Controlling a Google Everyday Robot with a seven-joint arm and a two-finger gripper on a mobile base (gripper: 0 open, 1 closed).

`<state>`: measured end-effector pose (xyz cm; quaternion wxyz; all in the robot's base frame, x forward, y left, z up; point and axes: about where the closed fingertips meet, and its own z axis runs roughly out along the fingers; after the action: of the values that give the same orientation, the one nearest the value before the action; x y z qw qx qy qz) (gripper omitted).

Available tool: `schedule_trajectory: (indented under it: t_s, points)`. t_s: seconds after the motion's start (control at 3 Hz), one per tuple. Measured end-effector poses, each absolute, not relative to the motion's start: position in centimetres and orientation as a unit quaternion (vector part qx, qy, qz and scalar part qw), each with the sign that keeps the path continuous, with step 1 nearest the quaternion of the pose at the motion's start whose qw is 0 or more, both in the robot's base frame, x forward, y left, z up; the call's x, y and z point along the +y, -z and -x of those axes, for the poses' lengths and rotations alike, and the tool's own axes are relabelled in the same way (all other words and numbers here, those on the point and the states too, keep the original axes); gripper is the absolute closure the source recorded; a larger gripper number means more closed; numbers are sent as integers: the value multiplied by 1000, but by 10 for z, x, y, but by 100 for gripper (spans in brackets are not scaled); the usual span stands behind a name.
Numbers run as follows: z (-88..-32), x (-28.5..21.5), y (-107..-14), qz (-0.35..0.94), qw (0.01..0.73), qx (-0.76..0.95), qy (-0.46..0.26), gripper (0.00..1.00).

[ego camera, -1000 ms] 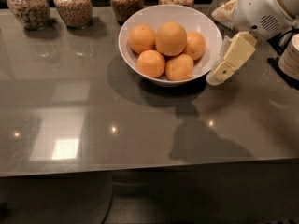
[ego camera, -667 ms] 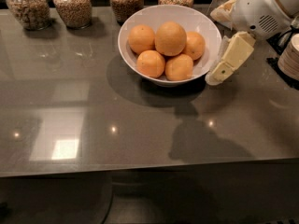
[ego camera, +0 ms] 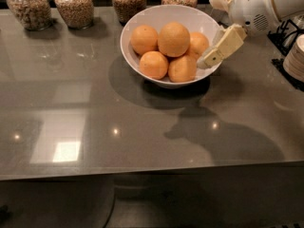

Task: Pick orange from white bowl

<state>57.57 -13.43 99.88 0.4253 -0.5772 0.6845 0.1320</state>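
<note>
The white bowl (ego camera: 142, 20) stands on the grey table, back centre, and holds five oranges. The largest orange (ego camera: 174, 39) lies on top in the middle. Smaller oranges lie around it: one at the left (ego camera: 144, 39), two at the front (ego camera: 153, 64) (ego camera: 182, 68), and one at the right (ego camera: 198, 44), partly hidden. My cream-coloured gripper (ego camera: 219, 49) reaches in from the upper right. It hangs at the bowl's right rim, its tip beside the right and front-right oranges. It holds nothing that I can see.
Several grain-filled glass jars stand along the back edge, among them one at the far left (ego camera: 28, 6) and one behind the bowl (ego camera: 129, 1). A dark rack (ego camera: 285, 32) and stacked white dishes (ego camera: 295, 56) are at the right edge. The glossy table (ego camera: 95, 127) ends at the front.
My gripper has moved a little left and back, from just outside the bowl's right side to its right rim. The bowl and the oranges have not moved.
</note>
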Motion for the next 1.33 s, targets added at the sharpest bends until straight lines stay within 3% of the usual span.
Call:
schedule_trajectory:
  t_s: [0.33,1.0,1.33]
  points:
    - [-606,-124,-1003,569,459,664,-153,0]
    - [-638,-99,-988,581,457,651,-172,0]
    - [-648,-92,-978,589,445,652,-173,8]
